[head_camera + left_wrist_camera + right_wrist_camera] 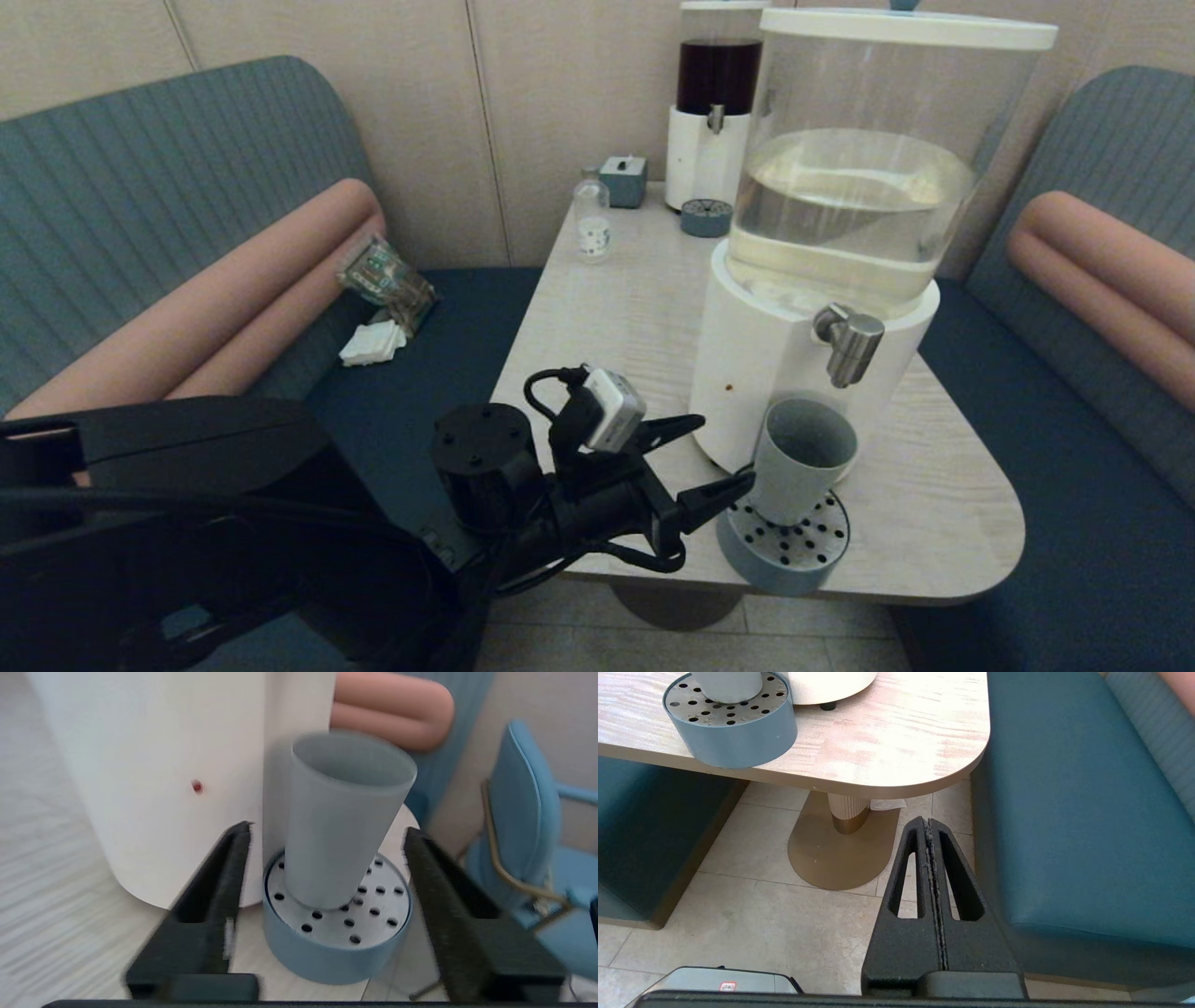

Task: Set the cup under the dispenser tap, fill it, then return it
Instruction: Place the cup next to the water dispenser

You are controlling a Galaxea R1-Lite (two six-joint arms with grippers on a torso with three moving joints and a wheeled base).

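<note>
The grey-blue cup [803, 457] stands upright on a round blue drip tray [789, 560], right below the brushed-steel dispenser tap [850, 341] of the large clear-tank dispenser [761, 373]. My left gripper [725, 452] is open just left of the cup, its fingers spread wider than the cup and not touching it. In the left wrist view the cup [336, 826] rises from the perforated tray [327, 961] beyond the left gripper [327, 830], with a gap on each side. My right gripper [928, 821] is shut and empty, parked low over the floor beside the table.
The drip tray overhangs the table's front edge [878, 781]. At the back stand a smaller dark-liquid dispenser [714, 103], a second small tray [707, 217], a clear small bottle [592, 224] and a small box [624, 179]. Benches [1074, 523] flank the table.
</note>
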